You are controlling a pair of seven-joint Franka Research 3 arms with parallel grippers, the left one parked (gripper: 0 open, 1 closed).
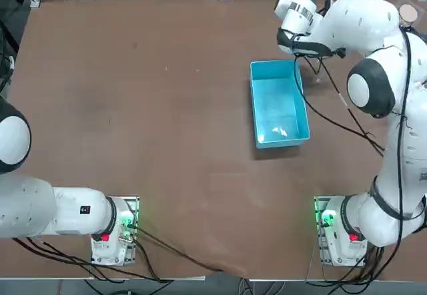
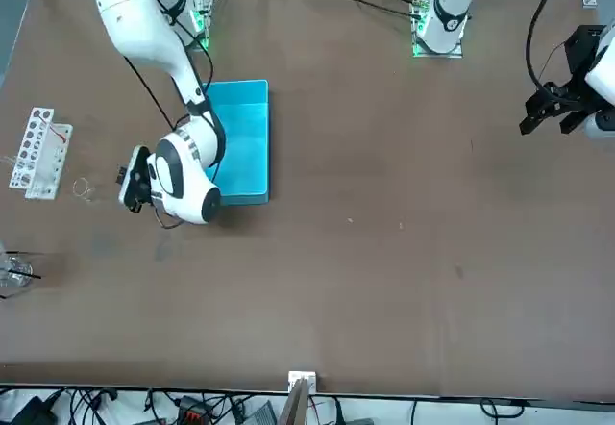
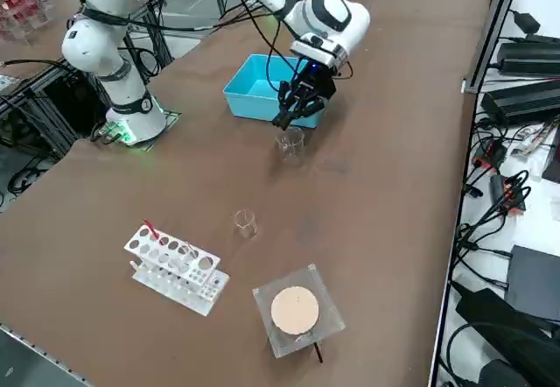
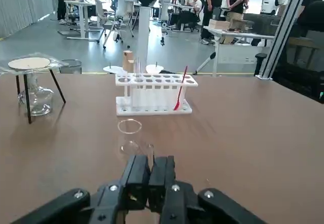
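Right gripper [image 3: 283, 121]: fingers pressed together, pinching nothing, low over the table off the far right corner of the bin [image 3: 254, 89].
Beaker [image 3: 290, 142]: upright, just beside the fingertips, ungripped.
We log nothing lifted; the rack [image 3: 175, 269] stands well apart.

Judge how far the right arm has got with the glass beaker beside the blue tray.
Done: the right end effector sits right at the near beaker, beside the blue tray. In hand: nothing clearly; its fingers are shut, and whether they pinch the beaker's rim cannot be told. Left: that beaker stands on the table, unlifted; the second beaker, test-tube rack and tripod stand lie untouched farther off.
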